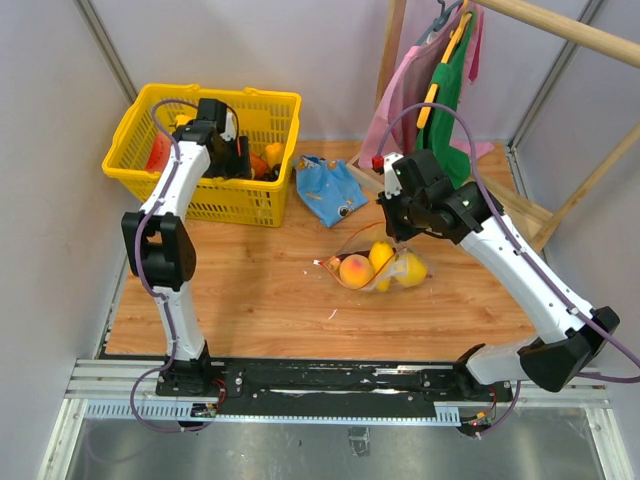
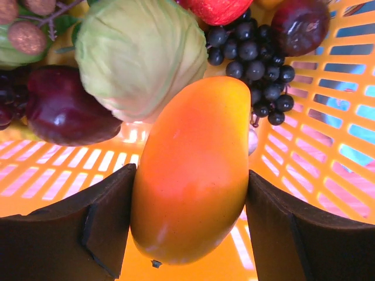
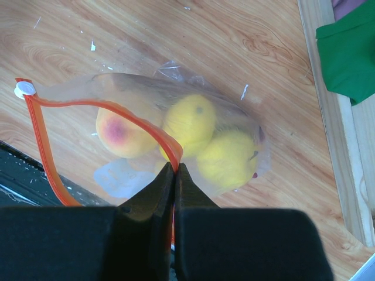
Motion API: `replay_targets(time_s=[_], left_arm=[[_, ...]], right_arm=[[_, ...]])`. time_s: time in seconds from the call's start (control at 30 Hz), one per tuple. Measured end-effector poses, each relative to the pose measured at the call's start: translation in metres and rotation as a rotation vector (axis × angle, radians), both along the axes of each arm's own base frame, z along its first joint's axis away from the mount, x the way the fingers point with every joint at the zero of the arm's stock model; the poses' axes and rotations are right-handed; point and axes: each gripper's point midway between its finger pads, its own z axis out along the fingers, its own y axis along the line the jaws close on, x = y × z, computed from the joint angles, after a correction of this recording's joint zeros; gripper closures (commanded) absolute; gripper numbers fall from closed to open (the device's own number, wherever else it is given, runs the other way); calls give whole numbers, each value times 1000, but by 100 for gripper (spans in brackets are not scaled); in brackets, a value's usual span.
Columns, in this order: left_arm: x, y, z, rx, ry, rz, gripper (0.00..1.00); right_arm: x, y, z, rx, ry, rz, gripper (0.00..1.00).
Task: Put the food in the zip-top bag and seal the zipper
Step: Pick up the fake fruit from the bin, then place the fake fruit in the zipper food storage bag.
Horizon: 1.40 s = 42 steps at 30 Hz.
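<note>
1 peach (image 3: 120, 133), 2 yellow fruits (image 3: 190, 120) in zip-top bag (image 3: 76, 91); mango (image 2: 190, 170) in basket (image 2: 328, 146).

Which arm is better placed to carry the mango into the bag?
Left arm: its jaws press both sides of the mango in the basket. The right arm has jaws shut on the zipper, holding the bag open.

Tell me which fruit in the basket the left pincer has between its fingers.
The yellow-orange mango: the left pincer has a finger against each side; the cabbage, dark red fruits and grapes lie beyond the fingers.
</note>
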Motion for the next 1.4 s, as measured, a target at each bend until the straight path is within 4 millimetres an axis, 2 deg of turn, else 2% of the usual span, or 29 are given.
replay_targets(time_s=[0.37, 0.57, 0.77, 0.97, 1.17, 1.4], left_arm=[[-5, 2, 48, -8, -122, 18, 94], [-13, 0, 89, -31, -245, 8, 95], [-31, -15, 143, -113, -402, -58, 96], [-67, -32, 162, -188, -473, -145, 97], [-98, -68, 176, -217, -512, -288, 99], [-157, -130, 175, -277, -524, -565, 100]], right_arm=[[-4, 0, 3, 23, -6, -2, 99], [-5, 1, 4, 37, -11, -4, 99], [-3, 2, 5, 47, -21, -3, 99], [-3, 4, 5, 53, -22, 2, 99], [-2, 7, 7, 66, -27, 8, 99], [-3, 8, 7, 72, -23, 14, 99]])
